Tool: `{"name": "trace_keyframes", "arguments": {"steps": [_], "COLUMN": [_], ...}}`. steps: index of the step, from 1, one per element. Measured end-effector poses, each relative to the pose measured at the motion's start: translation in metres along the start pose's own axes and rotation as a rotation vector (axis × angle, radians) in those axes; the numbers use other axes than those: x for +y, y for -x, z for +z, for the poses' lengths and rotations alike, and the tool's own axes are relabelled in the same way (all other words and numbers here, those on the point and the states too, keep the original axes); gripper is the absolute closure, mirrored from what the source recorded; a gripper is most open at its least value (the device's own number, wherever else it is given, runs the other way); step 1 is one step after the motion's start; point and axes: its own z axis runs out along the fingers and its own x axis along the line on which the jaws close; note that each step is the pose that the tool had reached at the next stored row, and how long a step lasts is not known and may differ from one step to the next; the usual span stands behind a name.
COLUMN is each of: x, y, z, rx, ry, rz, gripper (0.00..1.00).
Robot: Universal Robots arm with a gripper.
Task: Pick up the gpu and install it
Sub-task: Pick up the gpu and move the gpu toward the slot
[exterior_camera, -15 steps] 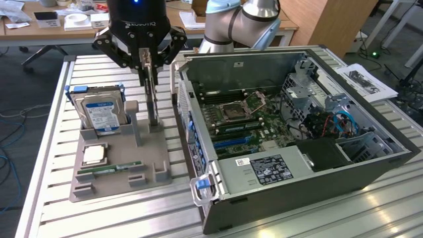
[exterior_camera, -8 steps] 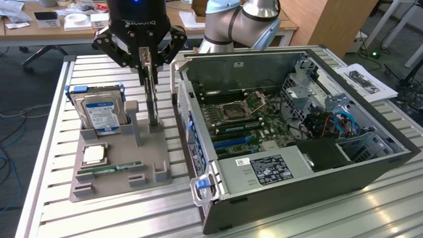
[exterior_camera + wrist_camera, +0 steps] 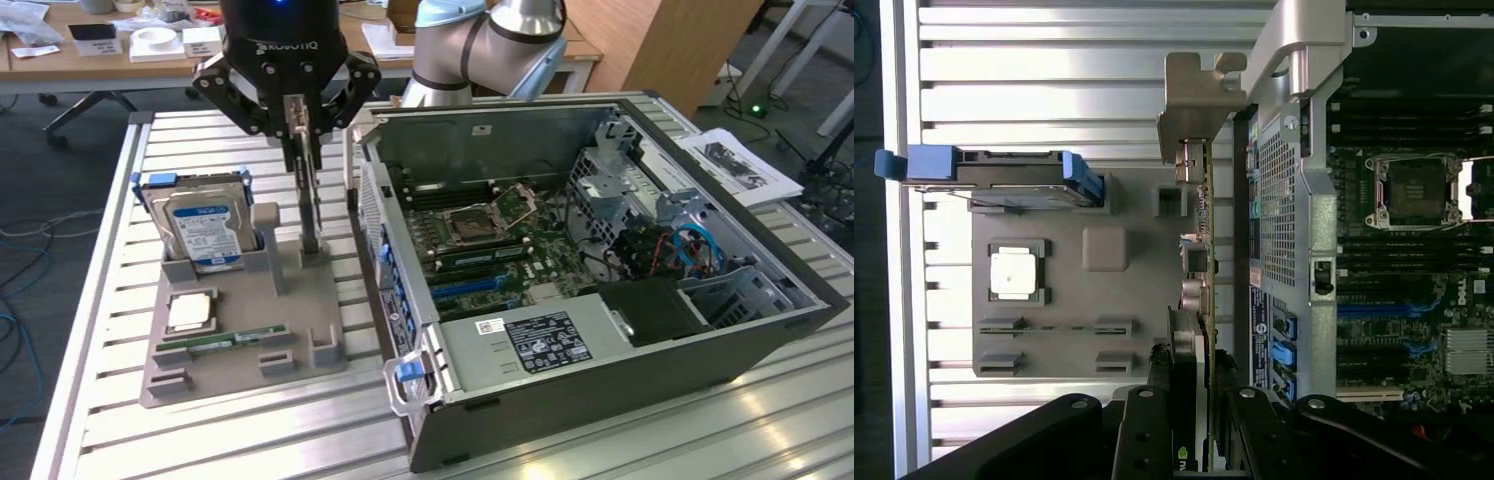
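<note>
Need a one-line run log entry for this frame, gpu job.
stage: pickup | pincer: shut on gpu | gpu: upright, at grey fixture, beside pc case | installed: no

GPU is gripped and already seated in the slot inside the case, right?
No. The gripper is shut on the gpu, but the card stands on edge on the grey holder outside the case, not in the slot. The exterior view shows it.
</note>
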Motion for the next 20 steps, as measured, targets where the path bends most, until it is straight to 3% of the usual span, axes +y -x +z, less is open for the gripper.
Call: {"name": "trace_keyframes", "arguments": {"steps": [20], "x": [0.0013], "y": [0.03], "z": [0.0003], "rx": [0.0], "ry": [0.0004], "rz": [0.0], "gripper": [0.73]}}
